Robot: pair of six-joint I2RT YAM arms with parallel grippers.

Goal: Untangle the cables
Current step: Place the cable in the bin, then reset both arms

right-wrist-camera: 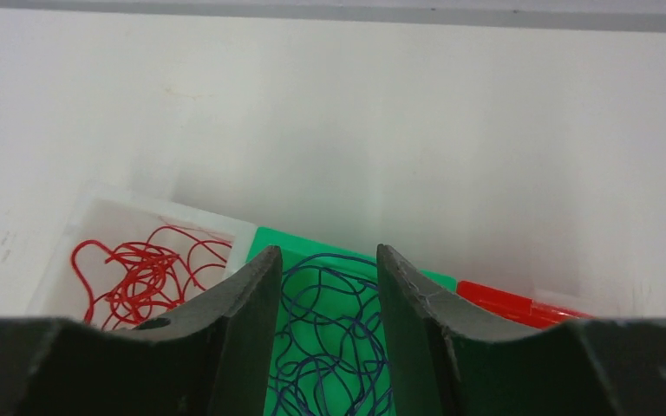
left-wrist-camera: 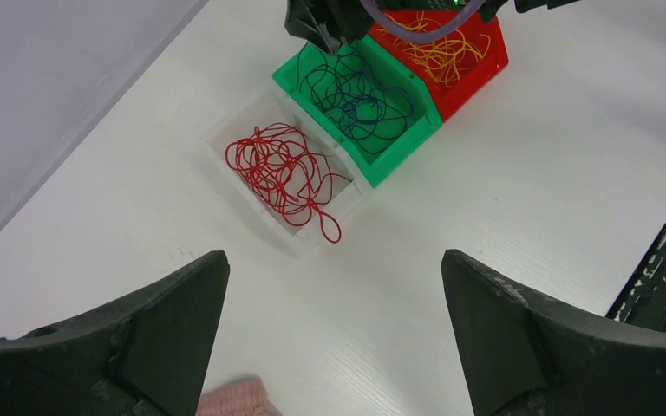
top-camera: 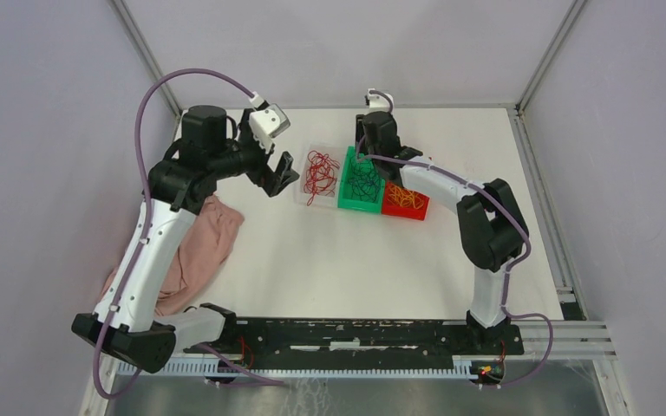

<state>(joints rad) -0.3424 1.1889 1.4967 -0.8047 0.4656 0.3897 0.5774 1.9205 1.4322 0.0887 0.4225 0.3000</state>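
Your right hand [right-wrist-camera: 327,256], fingers partly apart, hangs over the blue cables [right-wrist-camera: 329,329]; your left hand [left-wrist-camera: 334,260], spread wide, sits well short.

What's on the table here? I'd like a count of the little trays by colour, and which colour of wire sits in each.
Clear tray, holding red wires: 1
Green tray, holding dark blue wires: 1
Red tray, holding yellow-orange wires: 1
Total: 3 trays
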